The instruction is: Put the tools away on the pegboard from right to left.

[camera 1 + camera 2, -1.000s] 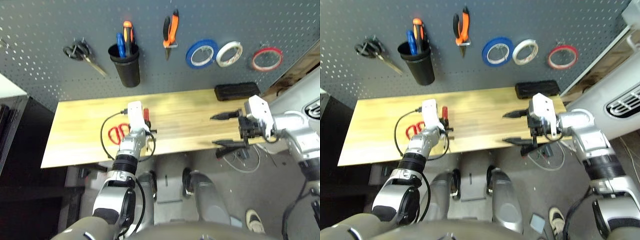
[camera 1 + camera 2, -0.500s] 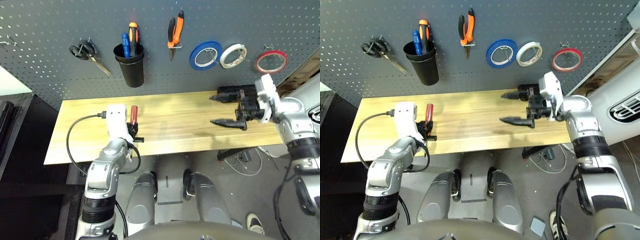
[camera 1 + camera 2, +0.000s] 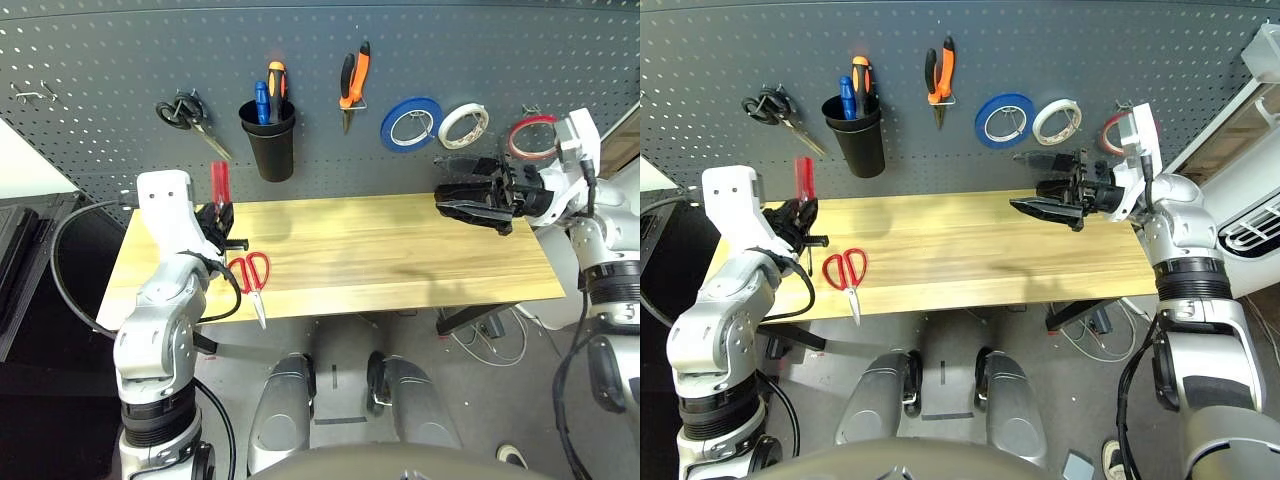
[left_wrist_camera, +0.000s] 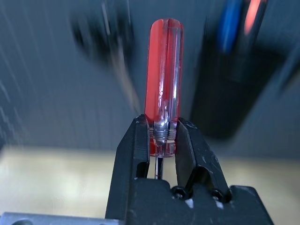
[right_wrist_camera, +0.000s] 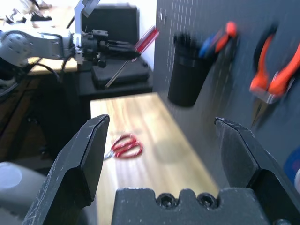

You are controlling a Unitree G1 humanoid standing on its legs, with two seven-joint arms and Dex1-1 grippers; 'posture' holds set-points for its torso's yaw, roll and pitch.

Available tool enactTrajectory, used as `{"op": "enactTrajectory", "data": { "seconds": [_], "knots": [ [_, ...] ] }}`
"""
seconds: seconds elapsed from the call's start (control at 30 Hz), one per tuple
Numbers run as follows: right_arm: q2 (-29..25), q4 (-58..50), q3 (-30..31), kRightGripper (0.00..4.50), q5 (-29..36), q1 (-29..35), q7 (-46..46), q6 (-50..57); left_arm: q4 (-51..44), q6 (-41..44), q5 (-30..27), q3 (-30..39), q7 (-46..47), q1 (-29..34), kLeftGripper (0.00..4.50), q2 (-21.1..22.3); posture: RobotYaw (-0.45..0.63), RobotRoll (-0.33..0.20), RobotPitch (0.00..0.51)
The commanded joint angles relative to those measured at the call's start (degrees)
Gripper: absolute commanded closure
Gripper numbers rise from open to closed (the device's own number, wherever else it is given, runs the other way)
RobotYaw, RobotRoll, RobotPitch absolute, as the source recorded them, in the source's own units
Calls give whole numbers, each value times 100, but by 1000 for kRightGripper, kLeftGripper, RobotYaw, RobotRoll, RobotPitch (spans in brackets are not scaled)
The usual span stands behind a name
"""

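My left gripper (image 3: 222, 212) is shut on the red-handled screwdriver (image 3: 217, 181), held upright above the table's left end, left of the black cup (image 3: 270, 140). In the left wrist view both fingers (image 4: 138, 145) clamp the base of the screwdriver handle (image 4: 164, 79). The red-handled scissors (image 3: 250, 272) lie on the wooden table (image 3: 400, 250) just right of that gripper. On the dark grey pegboard (image 3: 100, 60) hang the orange-and-black pliers (image 3: 352, 78) and, at the far right, the thin red tape ring (image 3: 530, 135). My right gripper (image 3: 447, 187) hovers open and empty below the tape rolls.
Black-handled scissors (image 3: 182, 113) hang left of the cup, which holds a blue and an orange screwdriver. A blue tape roll (image 3: 410, 122) and a white tape roll (image 3: 462, 122) hang between the pliers and the red ring. Two bare hooks (image 3: 30, 95) sit at the far left.
My left gripper has lifted the screwdriver off the table to pegboard height, leaving the red scissors uncovered. My right gripper rose and swung toward the pegboard. The camera view also shifted.
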Motion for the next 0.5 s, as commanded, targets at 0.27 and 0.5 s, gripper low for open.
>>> {"op": "enactTrajectory", "data": {
  "seconds": [0.27, 0.5],
  "knots": [
    [4, 200, -150, 0, 62, 55, 204, -115, 428, -459, -251, -2, 121, -1246, 3706, -44, 88, 0, 27],
    [-20, 273, -204, 0, 36, 116, 258, -174, 912, -657, -452, -31, 358, -2216, 3706, -369, 68, 0, 33]
  ]
}}
